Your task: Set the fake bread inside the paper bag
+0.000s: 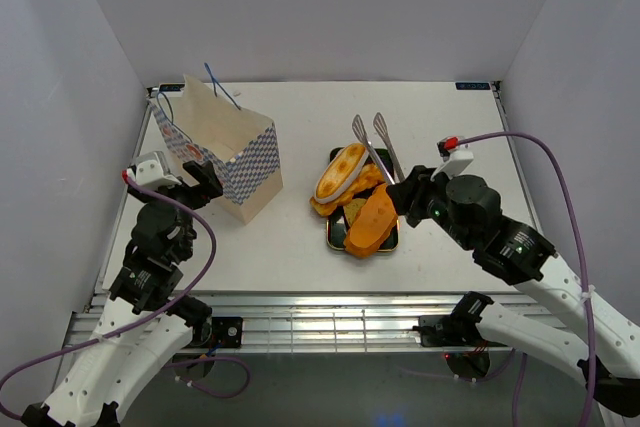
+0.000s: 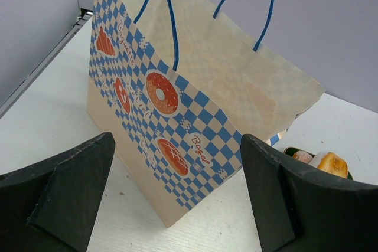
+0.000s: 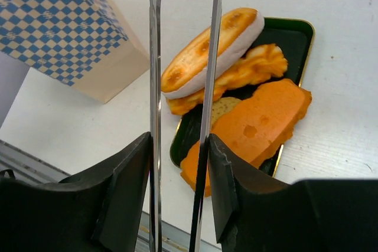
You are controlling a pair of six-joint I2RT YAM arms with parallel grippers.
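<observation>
paper bag (image 1: pixel 225 152) left of tray (image 3: pixel 289 36), fake bread (image 1: pixel 345 175) on tray

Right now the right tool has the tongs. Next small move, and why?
Probably lower the tongs so their open tips straddle the cream-edged bun. The right tool grips the tongs, their arms stand apart with nothing pinched, and that bun lies on top of the pile on the tray. The paper bag stands upright, mouth open.

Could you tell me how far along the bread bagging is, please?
No bread shows in the bag; it is piled on the tray. In hand: the right gripper grips the tongs, tips empty; the left gripper is open beside the bag. Left: moving every piece across.
</observation>
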